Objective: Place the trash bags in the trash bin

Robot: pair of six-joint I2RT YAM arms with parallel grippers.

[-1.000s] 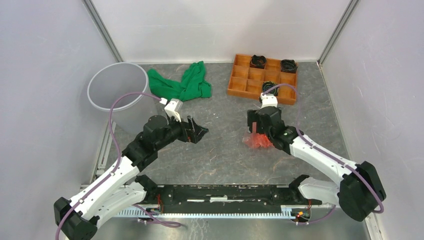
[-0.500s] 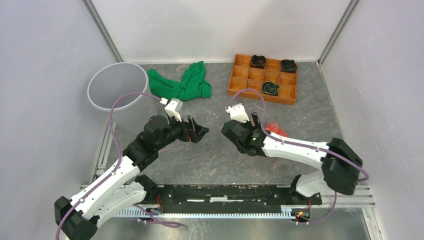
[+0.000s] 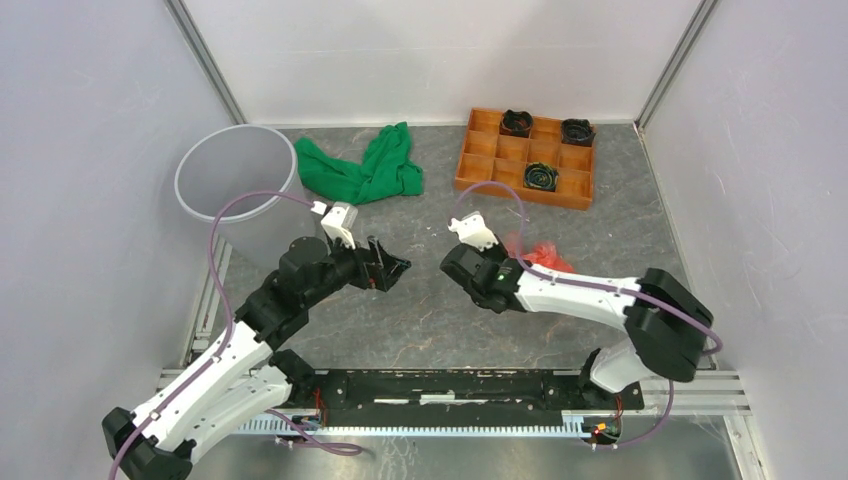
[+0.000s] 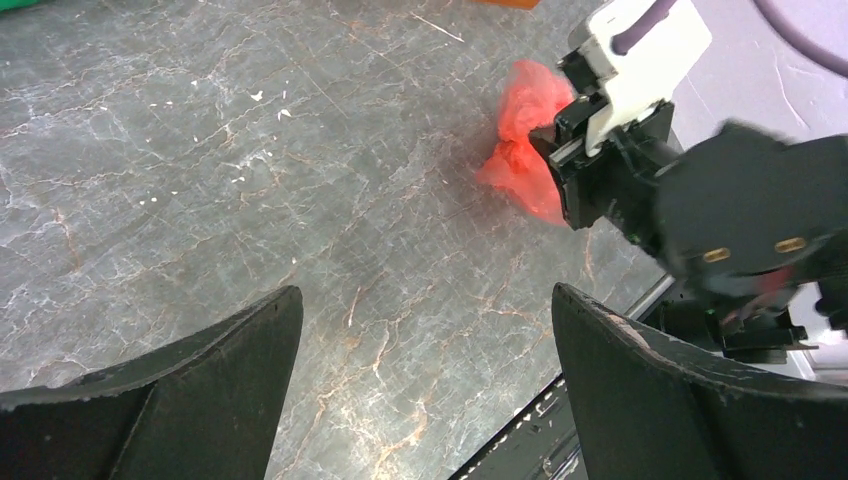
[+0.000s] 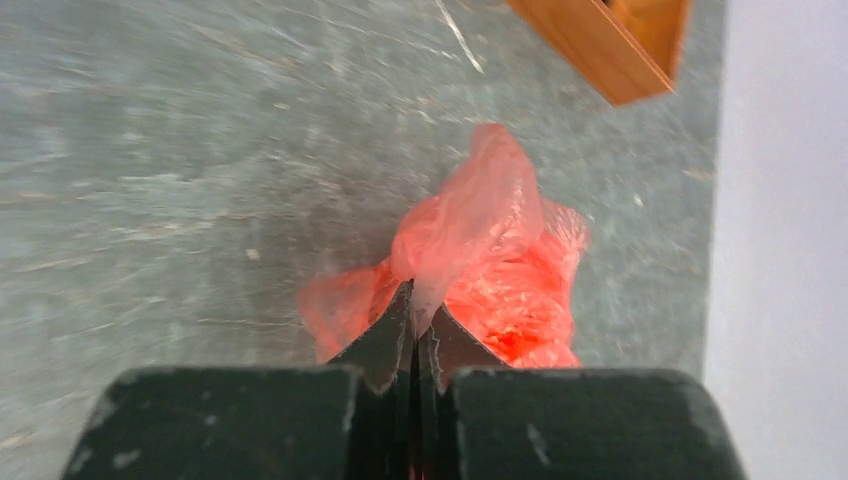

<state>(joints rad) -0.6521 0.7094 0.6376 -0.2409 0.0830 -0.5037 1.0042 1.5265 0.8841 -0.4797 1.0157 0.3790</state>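
While the right gripper (image 5: 415, 312) is pinching a fold of the trash bag (image 5: 490, 260) between fingers pressed tightly together, the crumpled red-orange film is bunching low over the grey table (image 3: 430, 320); whether it is touching the surface is unclear. It is sitting near the wooden tray (image 3: 500, 191), well apart from the trash bin (image 3: 250, 225). The left gripper (image 4: 425, 340) is hovering with its fingers (image 4: 200, 390) spread wide, gripping nothing.

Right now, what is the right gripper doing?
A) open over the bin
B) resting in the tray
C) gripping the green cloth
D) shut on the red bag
D: the right wrist view shows the right gripper pinched shut on the trash bag.
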